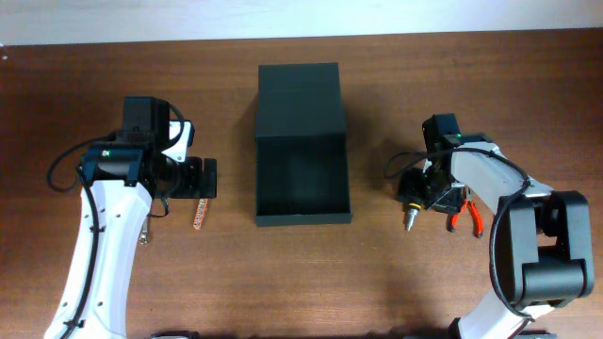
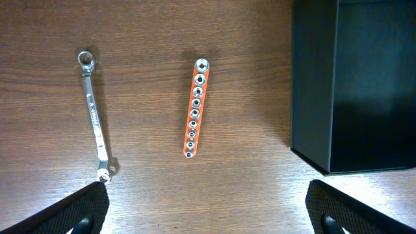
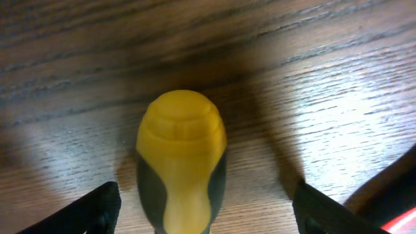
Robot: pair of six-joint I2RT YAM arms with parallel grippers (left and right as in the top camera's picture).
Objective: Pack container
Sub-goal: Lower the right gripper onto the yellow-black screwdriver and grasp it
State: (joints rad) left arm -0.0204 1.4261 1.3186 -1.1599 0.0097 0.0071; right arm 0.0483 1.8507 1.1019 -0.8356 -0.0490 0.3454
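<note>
The container (image 1: 301,184) is a dark green-black box at the table's middle, open, with its flap lid (image 1: 300,99) laid back at the far side. Its corner shows in the left wrist view (image 2: 354,84). My left gripper (image 1: 209,179) (image 2: 208,218) is open and empty, left of the box. In front of it lie an orange socket rail (image 2: 195,107) (image 1: 199,215) and a silver wrench (image 2: 94,117). My right gripper (image 1: 417,191) (image 3: 205,211) is open, with a yellow-and-grey screwdriver handle (image 3: 182,162) (image 1: 411,209) between its fingers, which stand apart from it.
Red-handled pliers (image 1: 464,217) lie just right of the screwdriver; a red edge shows in the right wrist view (image 3: 398,225). The wrench also lies by the left arm in the overhead view (image 1: 143,229). The table is dark wood (image 1: 301,282).
</note>
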